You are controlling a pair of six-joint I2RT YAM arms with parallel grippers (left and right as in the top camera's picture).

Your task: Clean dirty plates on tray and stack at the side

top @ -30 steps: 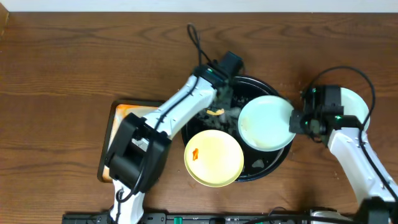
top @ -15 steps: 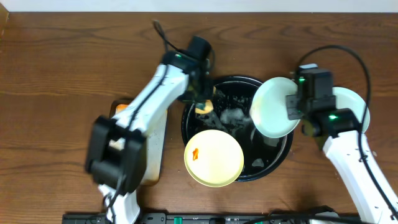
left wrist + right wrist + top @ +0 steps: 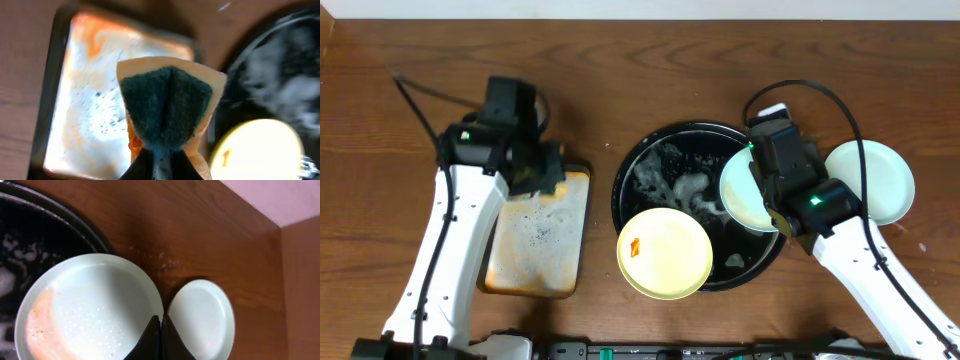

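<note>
We see right pincer [image 3: 160, 327] shut and empty above blue-green plate [image 3: 90, 305], left pincer [image 3: 161, 152] gripping sponge [image 3: 167, 105]. Wet rim may slip free.

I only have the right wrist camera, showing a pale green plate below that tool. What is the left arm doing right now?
Observer: The left tool is shut on the sponge, at the far end of the rectangular metal tray.
Operator: Is any other plate on the tray, outside my view?
Observer: Yes, a pale yellow plate lies at the near-left edge of the black tray, overlapping its rim.
Operator: Is that one clean?
Observer: No, it has a small orange smear near its left side.
</note>
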